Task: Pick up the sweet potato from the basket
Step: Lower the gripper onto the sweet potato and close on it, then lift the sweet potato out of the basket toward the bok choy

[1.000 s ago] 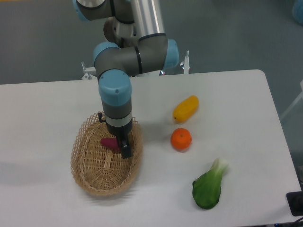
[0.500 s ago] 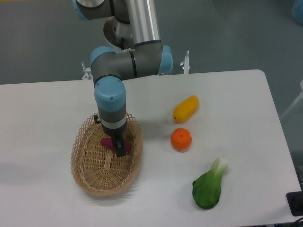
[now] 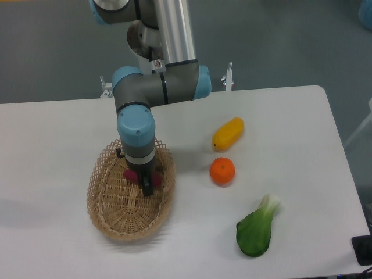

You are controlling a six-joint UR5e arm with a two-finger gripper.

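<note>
Now, working left to right: the basket surrounds my gripper, and the sweet potato peeks out just left of the jaws. Whether they're clamped, I cannot tell. A shallow bite could drop it on lifting.

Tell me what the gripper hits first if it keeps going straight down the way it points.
Most likely the reddish-purple sweet potato, right at the gripper tips inside the tan woven wicker basket; depth is unclear, so possibly the basket floor.
</note>
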